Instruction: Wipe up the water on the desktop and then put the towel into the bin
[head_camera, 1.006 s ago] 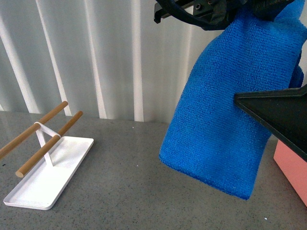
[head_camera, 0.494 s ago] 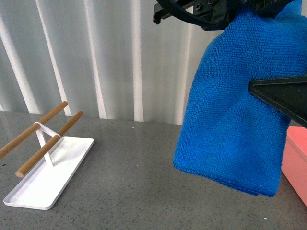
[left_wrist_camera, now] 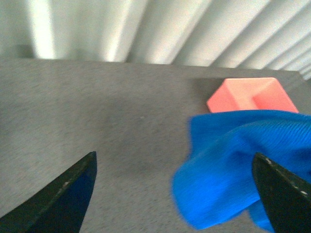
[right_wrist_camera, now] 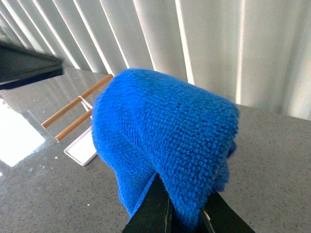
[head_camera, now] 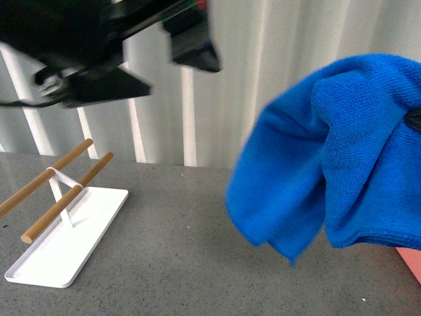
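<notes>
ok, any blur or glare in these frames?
Front view: left gripper motion-blurred, towel edge soft. Left wrist view: soft all over, bin fuzzy. Right wrist view: towel pile sharp, white glare patch on the desktop.

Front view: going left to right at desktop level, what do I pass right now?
Flat white tray with two wooden rods → bright blue terry towel, bunched and held off the surface → salmon-pink plastic bin, only a corner showing at the right edge.
</notes>
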`<control>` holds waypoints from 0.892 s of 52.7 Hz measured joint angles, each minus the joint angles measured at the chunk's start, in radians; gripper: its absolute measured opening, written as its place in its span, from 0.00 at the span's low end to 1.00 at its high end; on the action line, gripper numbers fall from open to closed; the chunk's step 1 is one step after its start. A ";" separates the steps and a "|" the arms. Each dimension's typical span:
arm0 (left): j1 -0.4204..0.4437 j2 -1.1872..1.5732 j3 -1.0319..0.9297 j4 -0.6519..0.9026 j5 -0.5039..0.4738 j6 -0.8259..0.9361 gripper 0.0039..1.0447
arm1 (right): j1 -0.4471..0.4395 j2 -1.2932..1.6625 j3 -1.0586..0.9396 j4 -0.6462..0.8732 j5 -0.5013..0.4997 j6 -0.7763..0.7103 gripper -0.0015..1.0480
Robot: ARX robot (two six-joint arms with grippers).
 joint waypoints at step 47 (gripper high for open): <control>0.576 -0.649 -0.996 0.760 0.016 0.257 0.39 | -0.033 -0.022 0.014 -0.093 0.059 -0.004 0.04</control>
